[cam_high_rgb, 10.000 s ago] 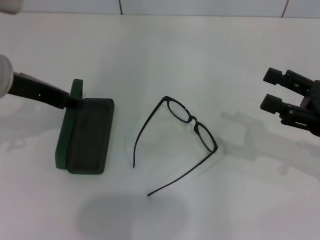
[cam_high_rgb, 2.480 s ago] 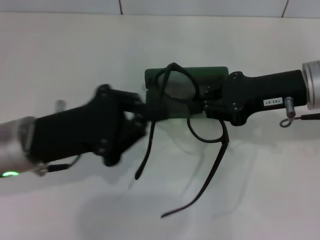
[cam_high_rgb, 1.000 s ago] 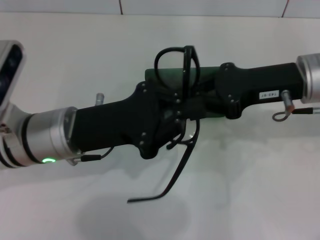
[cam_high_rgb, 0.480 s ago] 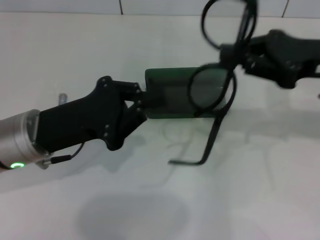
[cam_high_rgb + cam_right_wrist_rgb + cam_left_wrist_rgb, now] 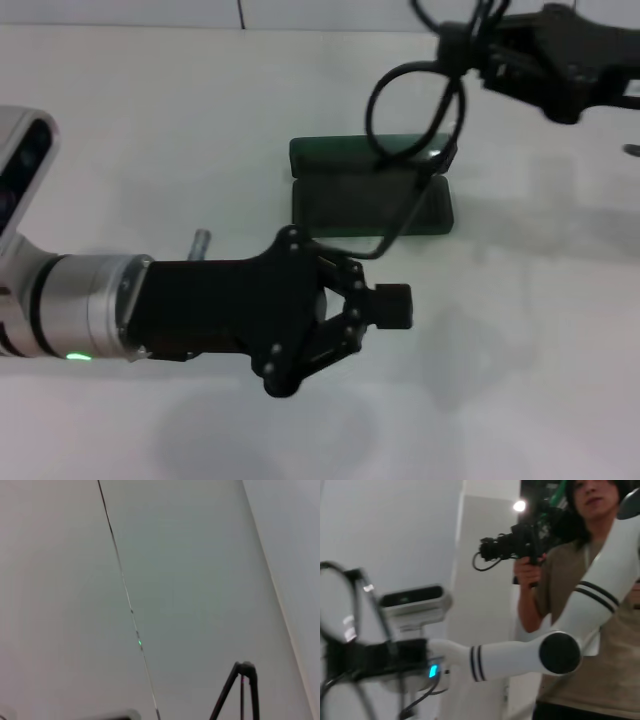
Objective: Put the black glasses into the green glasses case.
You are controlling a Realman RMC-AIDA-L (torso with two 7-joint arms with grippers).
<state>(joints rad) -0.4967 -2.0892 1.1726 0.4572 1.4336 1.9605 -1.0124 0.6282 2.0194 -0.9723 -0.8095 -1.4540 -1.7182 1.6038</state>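
In the head view, the green glasses case lies open on the white table, just above centre, its lid toward twelve o'clock and its dark tray toward six. The tray holds nothing yet. The black glasses hang in the air at about one o'clock from the case, gripped near the frame front by the right gripper, whose jaws are closed on them at the upper right. One lens loop hangs over the case's lid, and a temple arm trails down across the tray toward its near edge; whether its tip touches the lining I cannot tell. The left gripper sits at six o'clock from the case, well apart from it, jaws shut and holding nothing. By my reading the pickup is done and the case is ready, so what is left is to fold in the open temple arm, lower the glasses, lay them flat in the tray and let go.

In the left wrist view, the black glasses show at nine o'clock, a lens loop and temple standing up from the dark right gripper that clamps them; the white arm runs off to three o'clock, and a person with a camera stands behind.

In the right wrist view, only pale wall shows, with a thin dark tripod-like shape at five o'clock; neither jaws nor case appear.
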